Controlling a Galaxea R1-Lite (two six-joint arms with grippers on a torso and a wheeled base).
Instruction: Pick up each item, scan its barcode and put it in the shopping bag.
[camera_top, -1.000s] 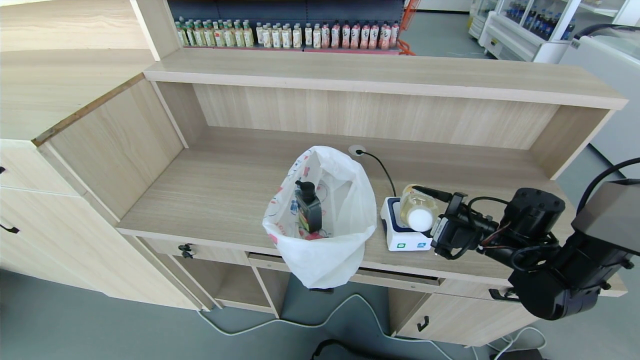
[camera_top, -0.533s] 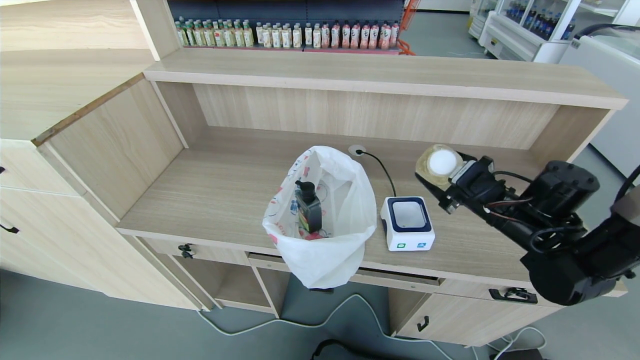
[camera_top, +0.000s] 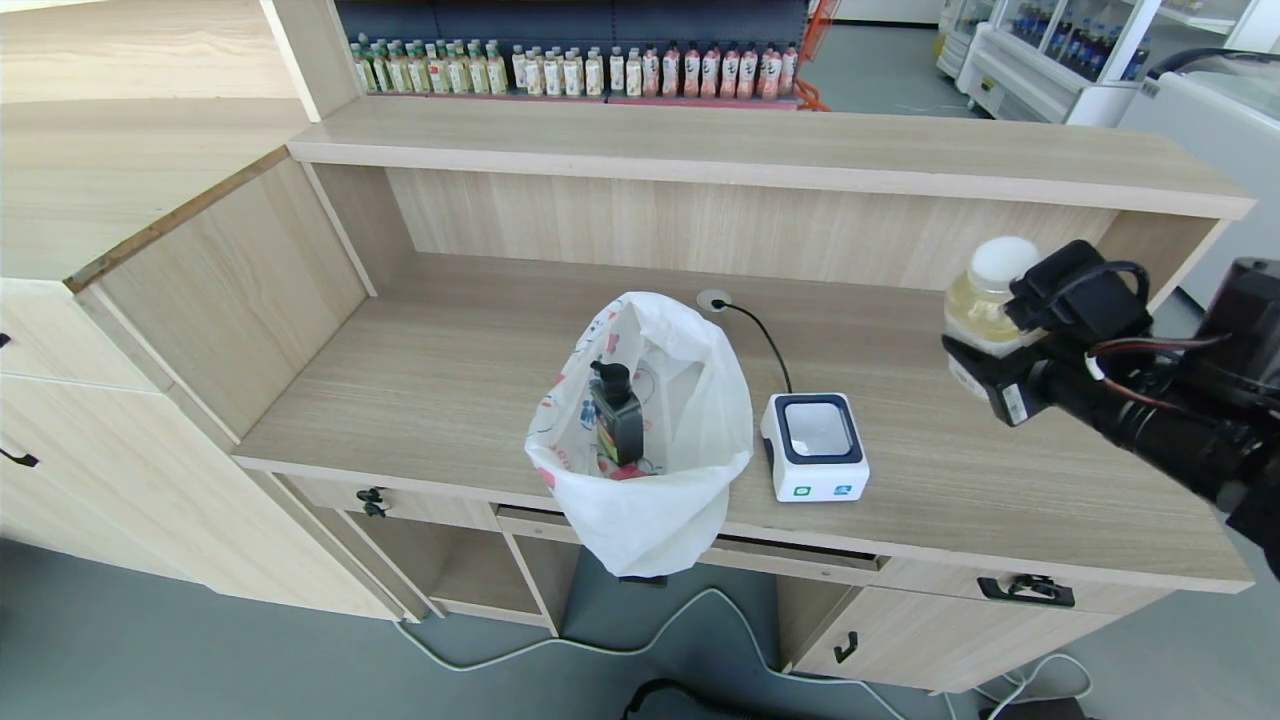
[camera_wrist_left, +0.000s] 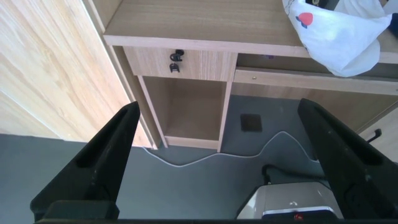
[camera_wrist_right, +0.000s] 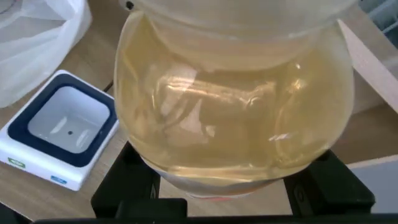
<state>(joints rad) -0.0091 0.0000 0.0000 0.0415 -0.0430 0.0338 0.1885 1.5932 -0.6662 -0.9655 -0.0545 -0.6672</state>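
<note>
One liquid-filled bottle (camera_top: 985, 290), probably heavy-ish and slippery, is clamped round its belly by the right claw (camera_top: 1000, 335), far right of frame.

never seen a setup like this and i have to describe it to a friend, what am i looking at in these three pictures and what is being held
This is a two-armed robot at a shop checkout. The wide picture comes from a camera on its head, looking down at a light wooden counter. The other two come from cameras on its wrists.

On the counter stand a white plastic shopping bag with a dark pump bottle inside, and beside it a white barcode scanner with a dark blue rim on a black cable.

The right gripper holds a clear round bottle of yellowish liquid with a white cap in the air, to the right of the scanner. The left gripper is open, holds nothing and hangs in front of the counter, a little higher than its top.
</note>
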